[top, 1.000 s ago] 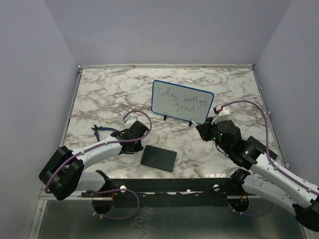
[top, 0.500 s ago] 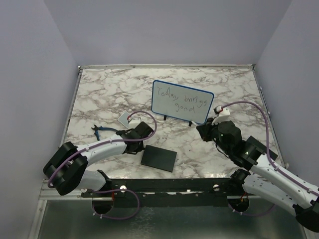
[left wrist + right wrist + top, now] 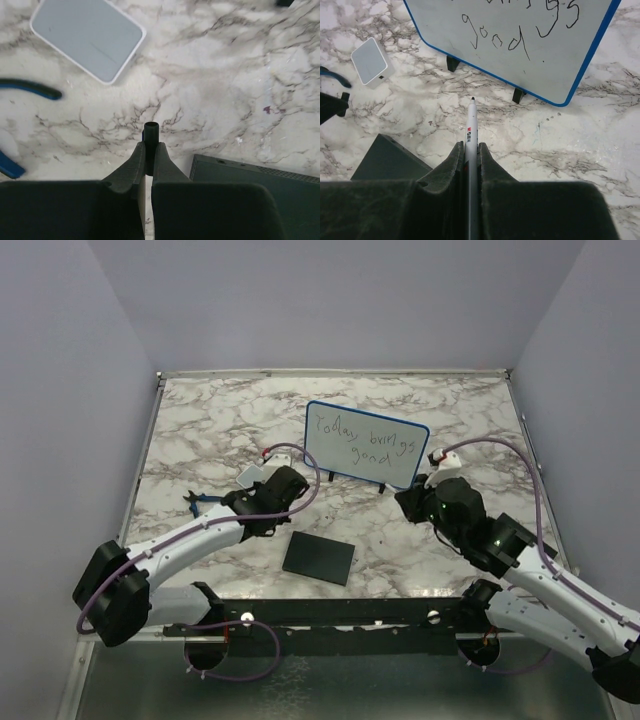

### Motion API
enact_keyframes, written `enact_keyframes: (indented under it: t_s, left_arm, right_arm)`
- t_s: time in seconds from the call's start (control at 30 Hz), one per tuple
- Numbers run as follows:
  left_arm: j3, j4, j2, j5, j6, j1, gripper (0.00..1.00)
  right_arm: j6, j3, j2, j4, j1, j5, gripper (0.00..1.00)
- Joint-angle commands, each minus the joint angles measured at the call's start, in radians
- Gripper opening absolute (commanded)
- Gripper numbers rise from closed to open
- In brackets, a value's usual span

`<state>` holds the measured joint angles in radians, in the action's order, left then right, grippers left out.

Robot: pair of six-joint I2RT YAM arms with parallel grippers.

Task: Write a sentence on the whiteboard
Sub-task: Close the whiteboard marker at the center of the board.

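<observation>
The marker (image 3: 470,125) points at the whiteboard (image 3: 560,60)
Right gripper (image 3: 470,147) grips the marker, tip just near of the sentence (image 3: 495,40); left gripper (image 3: 150,147), farther left, pinches a dark cap (image 3: 151,131).

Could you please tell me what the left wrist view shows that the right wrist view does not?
Only the left wrist view shows up close the small black cap clamped in the left pincer. Only the right wrist view shows the right pincer gripping a white marker, tip toward the whiteboard, and the word "good" of the sentence. Both show the pale tile, the black pad, the blue-handled pliers and the marble table.
</observation>
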<state>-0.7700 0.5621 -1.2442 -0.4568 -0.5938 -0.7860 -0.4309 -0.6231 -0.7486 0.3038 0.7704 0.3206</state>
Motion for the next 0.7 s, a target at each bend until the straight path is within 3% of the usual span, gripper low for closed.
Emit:
enact_keyframes:
  t_s: [0.0, 0.13, 0.23, 0.5, 0.67]
  left_arm:
    - [-0.063, -0.122, 0.072, -0.045, 0.248, -0.003, 0.00]
    - [-0.038, -0.341, 0.109, 0.036, 0.409, -0.004, 0.00]
    - [-0.040, -0.414, 0.108, 0.140, 0.491, -0.004, 0.00]
    - [0.056, -0.508, 0.235, 0.429, 0.645, -0.021, 0.00]
    - [0.088, -0.509, 0.292, 0.602, 0.659, -0.052, 0.00]
  right_arm:
    - [0.002, -0.102, -0.024, 0.088, -0.003, -0.047, 0.00]
    - [0.004, -0.175, -0.062, 0.151, -0.008, -0.114, 0.00]
    - [0.022, -0.255, -0.107, 0.227, -0.052, -0.179, 0.00]
    - [0.082, -0.441, -0.148, 0.464, -0.347, -0.620, 0.00]
    - [0.089, -0.478, -0.150, 0.506, -0.385, -0.916, 0.00]
